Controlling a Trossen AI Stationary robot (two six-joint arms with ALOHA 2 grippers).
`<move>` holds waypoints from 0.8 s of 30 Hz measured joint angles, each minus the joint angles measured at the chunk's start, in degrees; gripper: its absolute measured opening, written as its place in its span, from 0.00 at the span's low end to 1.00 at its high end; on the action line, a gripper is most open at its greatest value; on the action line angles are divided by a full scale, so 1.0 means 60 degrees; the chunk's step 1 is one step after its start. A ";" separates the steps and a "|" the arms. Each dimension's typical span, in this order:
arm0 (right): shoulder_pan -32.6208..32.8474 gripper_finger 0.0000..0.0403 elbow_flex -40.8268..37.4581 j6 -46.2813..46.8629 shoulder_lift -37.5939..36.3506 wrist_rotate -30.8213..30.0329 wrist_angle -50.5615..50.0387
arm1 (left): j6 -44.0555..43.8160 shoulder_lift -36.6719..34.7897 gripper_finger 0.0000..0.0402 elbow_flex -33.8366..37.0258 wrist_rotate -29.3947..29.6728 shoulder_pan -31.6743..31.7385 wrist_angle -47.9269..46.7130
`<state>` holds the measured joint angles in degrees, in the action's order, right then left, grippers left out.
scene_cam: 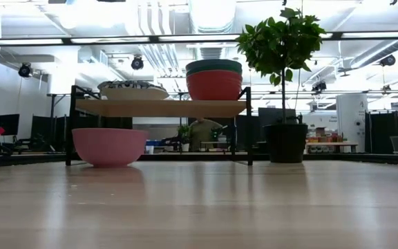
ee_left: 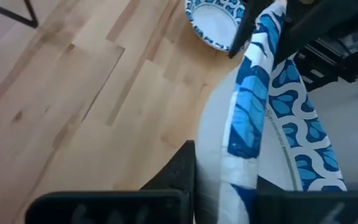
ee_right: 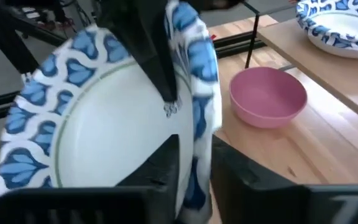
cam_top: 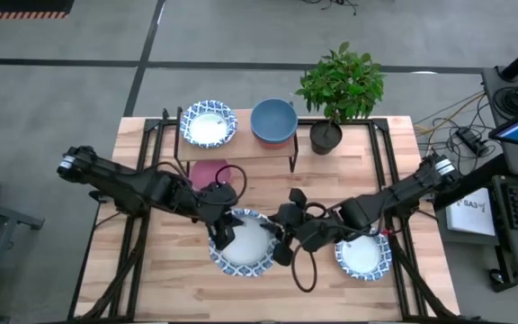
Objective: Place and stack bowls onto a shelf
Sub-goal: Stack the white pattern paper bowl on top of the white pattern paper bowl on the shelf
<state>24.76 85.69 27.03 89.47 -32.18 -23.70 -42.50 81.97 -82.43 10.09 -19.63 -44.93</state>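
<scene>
Near the middle of the bench's [cam_top: 151,279] front half, a white bowl with a blue patterned rim [cam_top: 241,241] is gripped from both sides: the left end effector [cam_top: 222,227] pinches its rim on one side and the right end effector [cam_top: 283,241] pinches the opposite rim. A second patterned bowl [cam_top: 363,256] sits toward the front right corner under the right arm. The shelf [cam_top: 241,148] along the back edge carries a third patterned bowl [cam_top: 209,123] and a stack topped by a blue bowl [cam_top: 273,120], with the pink bowl [scene_cam: 109,146] on the bench beneath it.
</scene>
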 joint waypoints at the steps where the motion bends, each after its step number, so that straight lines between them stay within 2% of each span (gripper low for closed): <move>1: -0.0026 0.20 0.0000 0.0056 -0.0003 -0.0071 -0.0012 | 0.0000 0.0000 0.01 -0.0126 -0.0004 0.0042 -0.0201; 7: -0.0141 0.35 0.0149 0.0155 -0.0501 -0.1007 -0.0634 | 0.0010 -0.0044 0.00 -0.1225 0.0059 0.0733 -0.2403; 10: -0.0136 0.39 0.0341 0.0720 -0.1000 -0.1628 -0.1443 | 0.0277 -0.0047 0.00 -0.1880 0.0198 0.1385 -0.3737; 13: -0.0136 0.40 0.0364 0.1164 -0.1580 -0.1749 -0.2046 | 0.0808 -0.0116 0.00 -0.2563 0.0346 0.2390 -0.4726; 19: -0.0132 0.38 0.0364 0.1497 -0.2355 -0.1774 -0.2473 | 0.2400 -0.0447 0.00 -0.3528 0.0362 0.5569 -0.5367; 24: -0.0132 0.37 0.0359 0.1519 -0.2449 -0.1920 -0.2530 | 0.3714 -0.0538 0.00 -0.3585 -0.0859 0.8867 -0.5331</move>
<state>23.97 87.85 36.14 74.78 -43.70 -38.88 -20.22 78.75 -103.94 4.93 33.57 -76.92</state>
